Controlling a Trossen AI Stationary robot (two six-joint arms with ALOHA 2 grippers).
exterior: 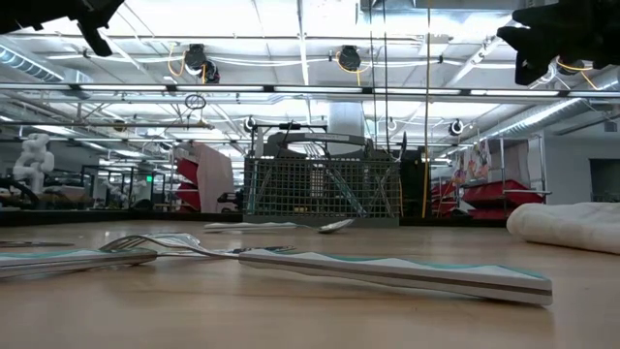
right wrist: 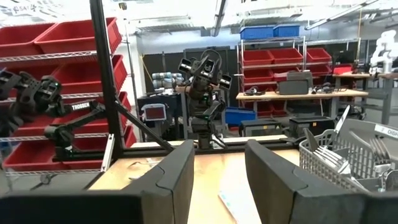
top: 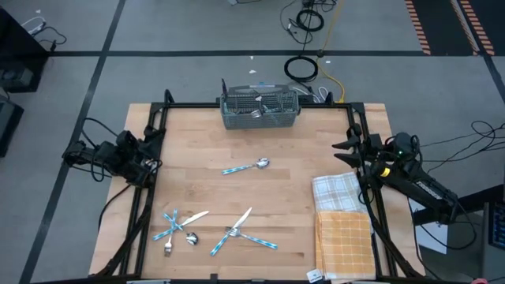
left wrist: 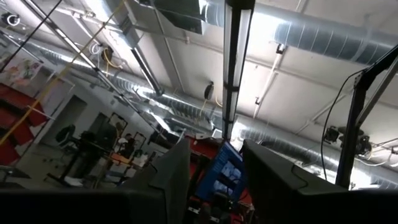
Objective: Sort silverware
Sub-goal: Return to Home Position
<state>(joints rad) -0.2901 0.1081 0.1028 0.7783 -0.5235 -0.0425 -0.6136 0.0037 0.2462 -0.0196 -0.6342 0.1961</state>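
Silverware with teal-patterned handles lies flat on the wooden table. A lone spoon (top: 246,166) rests mid-table. A crossed group of three pieces (top: 180,225) and a crossed knife and fork (top: 243,231) lie near the near edge; a handle (exterior: 387,271) of one shows close in the low view. A few more pieces (top: 254,113) stand in the grey mesh caddy (top: 260,109) at the far edge. My left gripper (top: 154,144) hovers open at the left table edge, tipped up toward the ceiling. My right gripper (top: 347,150) hovers open at the right edge, facing left across the table.
A white checked towel (top: 338,191) and an orange checked towel (top: 345,241) lie along the right side, below my right gripper. A black frame rail (top: 260,104) runs round the table edges. Bare wood lies between the lone spoon and the caddy.
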